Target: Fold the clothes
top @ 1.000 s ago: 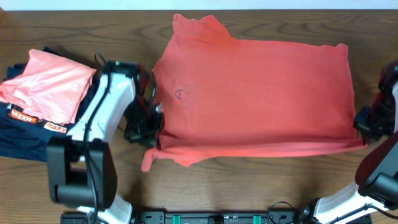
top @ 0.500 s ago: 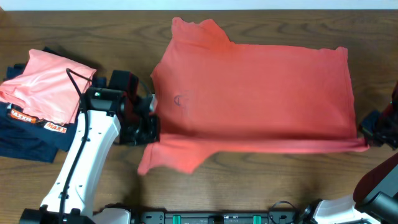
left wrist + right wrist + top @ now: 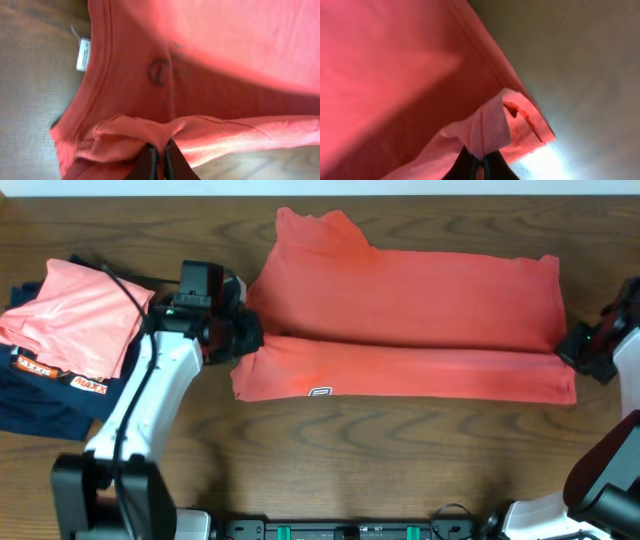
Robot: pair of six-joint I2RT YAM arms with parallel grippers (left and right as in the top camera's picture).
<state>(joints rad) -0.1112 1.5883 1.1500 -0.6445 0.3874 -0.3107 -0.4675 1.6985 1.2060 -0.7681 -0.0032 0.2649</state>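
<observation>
The coral-red t-shirt [image 3: 410, 310] lies across the middle of the wooden table, its near part folded up over itself into a long band [image 3: 400, 372] with a small white patch [image 3: 320, 392] showing. My left gripper [image 3: 243, 340] is shut on the shirt's left edge; the pinched fold shows in the left wrist view [image 3: 160, 150], with dark lettering [image 3: 165, 75] and a white label [image 3: 83, 54] behind it. My right gripper [image 3: 578, 348] is shut on the shirt's right edge, a fold pinched between the fingers [image 3: 481, 160].
A paler salmon-pink folded garment [image 3: 75, 315] lies on navy garments [image 3: 40, 395] with orange-white print at the table's left edge, just left of my left arm. Bare wood [image 3: 400, 460] runs along the front.
Both grippers carried the shirt's near edge away from me, folding the near part up over the middle. The shirt now shows as a narrower shape with the white patch on top.
</observation>
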